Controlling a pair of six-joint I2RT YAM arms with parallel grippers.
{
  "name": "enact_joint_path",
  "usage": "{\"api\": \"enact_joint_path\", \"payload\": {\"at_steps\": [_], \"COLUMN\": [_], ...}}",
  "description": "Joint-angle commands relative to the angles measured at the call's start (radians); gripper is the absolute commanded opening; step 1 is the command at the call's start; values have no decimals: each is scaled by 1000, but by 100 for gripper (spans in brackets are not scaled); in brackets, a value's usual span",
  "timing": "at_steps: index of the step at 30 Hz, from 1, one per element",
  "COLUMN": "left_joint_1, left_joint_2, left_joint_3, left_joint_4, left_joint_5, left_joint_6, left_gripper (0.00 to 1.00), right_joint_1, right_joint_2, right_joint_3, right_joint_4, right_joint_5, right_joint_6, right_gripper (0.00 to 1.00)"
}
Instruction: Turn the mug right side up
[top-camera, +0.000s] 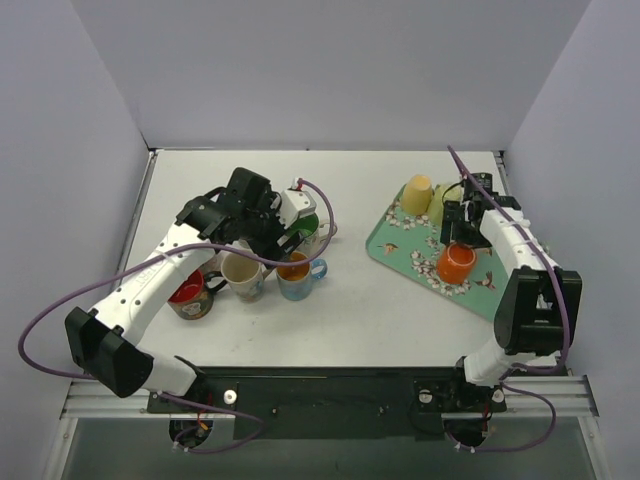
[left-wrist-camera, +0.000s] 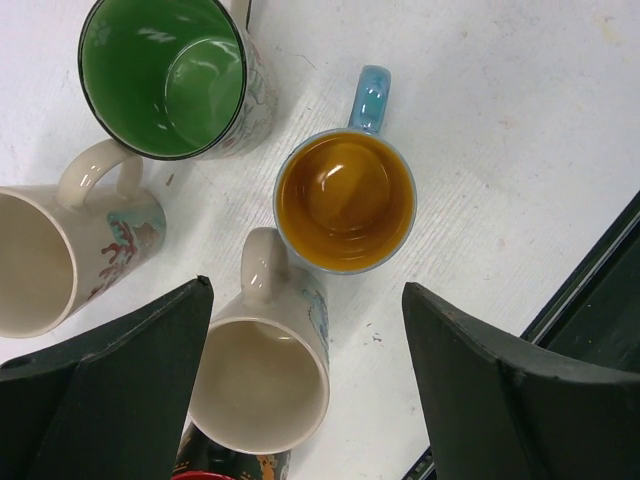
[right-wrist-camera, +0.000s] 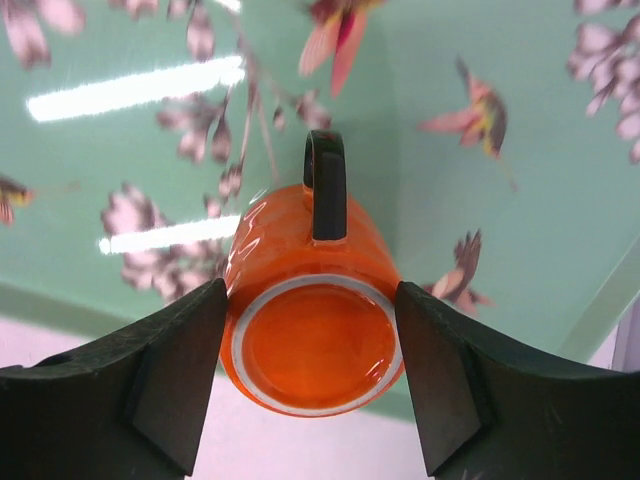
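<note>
- The orange mug (right-wrist-camera: 315, 320) you need to turn is held base-up over the flowered tray (right-wrist-camera: 500, 200) at the right of the table, rim down, so only its ringed bottom faces your right wrist camera
- Its black handle (right-wrist-camera: 326, 185) points away from the wrist, which leaves both round flanks free for the pads
- Your right gripper (right-wrist-camera: 310, 300) holds it from above with one finger on each flank; no gap shows on either side
- Gripping across the body and not by the handle looks sensible, as a flip needs the mug unable to swing
- Your left gripper (left-wrist-camera: 307, 290) hangs with its jaws wide apart and nothing in them, above the upright mugs at the left, among them a blue mug (left-wrist-camera: 345, 200) and a green-lined mug (left-wrist-camera: 165, 75); parked there it is well apart from the tray
- Yellow cups (top-camera: 417, 193) stand near the orange mug, so keep it lifted as you rotate
</note>
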Motion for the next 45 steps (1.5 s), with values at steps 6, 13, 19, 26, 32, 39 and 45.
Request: {"api": "enact_joint_path", "payload": {"at_steps": [6,13,19,26,32,39,45], "left_joint_1": [10,29,30,32,33,41,59], "left_joint_2": [-26,-29,-29,-24,-21,-17,-7], "left_joint_3": [30,18,7,8,21,58,136], "left_joint_4": [14,24,27,29,23,-11,-29], "left_joint_5": [55,67,69,78,84,168,242], "left_joint_6": [6,0,1,3,0,3,-5], "left_gripper": [87,87,87,87,87,87,87], "right_joint_1": [137,157,160,177,180,201,206], "right_joint_2": [-98,216,368,448,406,58,-220], "right_joint_3": [104,409,436,420,439,306,53], "right_joint_4": [-286,-482,-550,-561,-559,-332,-9], "right_joint_5": [113,139,103,113,146,72,28], "right_joint_6": [-58,-92,-144,-162,-173,-211,-242], "right_gripper": [77,84,74,28,0,0,0]}}
